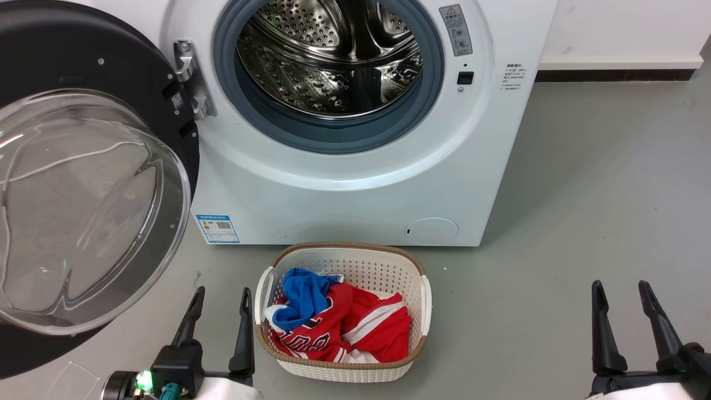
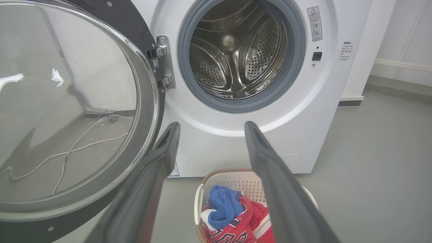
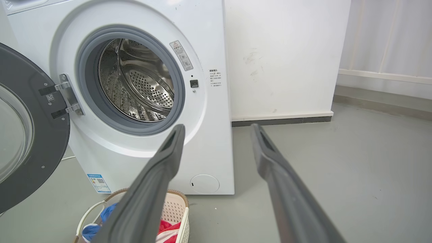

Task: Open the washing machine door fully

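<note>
The head view looks forward and down from above onto the washing machine [image 1: 355,189] front and the laundry basket [image 1: 344,245] on the floor [image 1: 583,194], left claw [image 1: 223,290] and right claw [image 1: 620,284] at its lower corners. The left wrist view sits lower and nearer, facing the drum [image 2: 236,57] squarely. The right wrist view stands further right, meeting the machine's front at a slant. All three share drum, hinge [image 1: 191,78] and basket
</note>
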You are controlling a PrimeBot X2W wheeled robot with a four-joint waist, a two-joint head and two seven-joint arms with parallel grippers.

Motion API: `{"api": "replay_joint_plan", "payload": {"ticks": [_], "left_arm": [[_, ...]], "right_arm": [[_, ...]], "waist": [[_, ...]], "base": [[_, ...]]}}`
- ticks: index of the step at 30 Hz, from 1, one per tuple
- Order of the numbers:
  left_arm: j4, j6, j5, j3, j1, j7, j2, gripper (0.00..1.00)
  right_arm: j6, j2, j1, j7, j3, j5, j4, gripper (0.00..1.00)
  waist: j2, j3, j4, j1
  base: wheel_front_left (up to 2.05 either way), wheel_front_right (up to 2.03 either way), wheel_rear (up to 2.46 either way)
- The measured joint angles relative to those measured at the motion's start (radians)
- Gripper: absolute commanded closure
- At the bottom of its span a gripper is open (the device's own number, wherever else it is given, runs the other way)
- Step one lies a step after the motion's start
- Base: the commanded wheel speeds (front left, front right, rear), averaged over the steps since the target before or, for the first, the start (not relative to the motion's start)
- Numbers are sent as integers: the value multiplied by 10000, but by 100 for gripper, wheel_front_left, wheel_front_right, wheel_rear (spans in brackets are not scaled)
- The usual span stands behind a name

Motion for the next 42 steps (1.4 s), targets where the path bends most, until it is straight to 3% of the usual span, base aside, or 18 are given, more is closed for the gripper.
{"api": "replay_joint_plan", "payload": {"ticks": [4,5,10,42], "left_arm": [[33,12,44,29,0,0,2,0],[86,6,40,25,5,-2,2,100],[558,-21,-113,21,150,81,-2,100],[917,-470,-6069,591,-429,1494,-2,100]], "right_arm": [[0,0,-1,0,2,13,4,0],[0,0,3,2,4,13,65,100],[0,8,91,52,56,151,493,100],[-2,-140,-668,1237,251,5933,1373,100]], "waist": [[0,-1,9,0],[0,-1,9,1],[0,-2,9,0],[0,-13,-11,1]], "base": [[0,0,0],[0,0,0],[0,0,0],[0,0,0]]}}
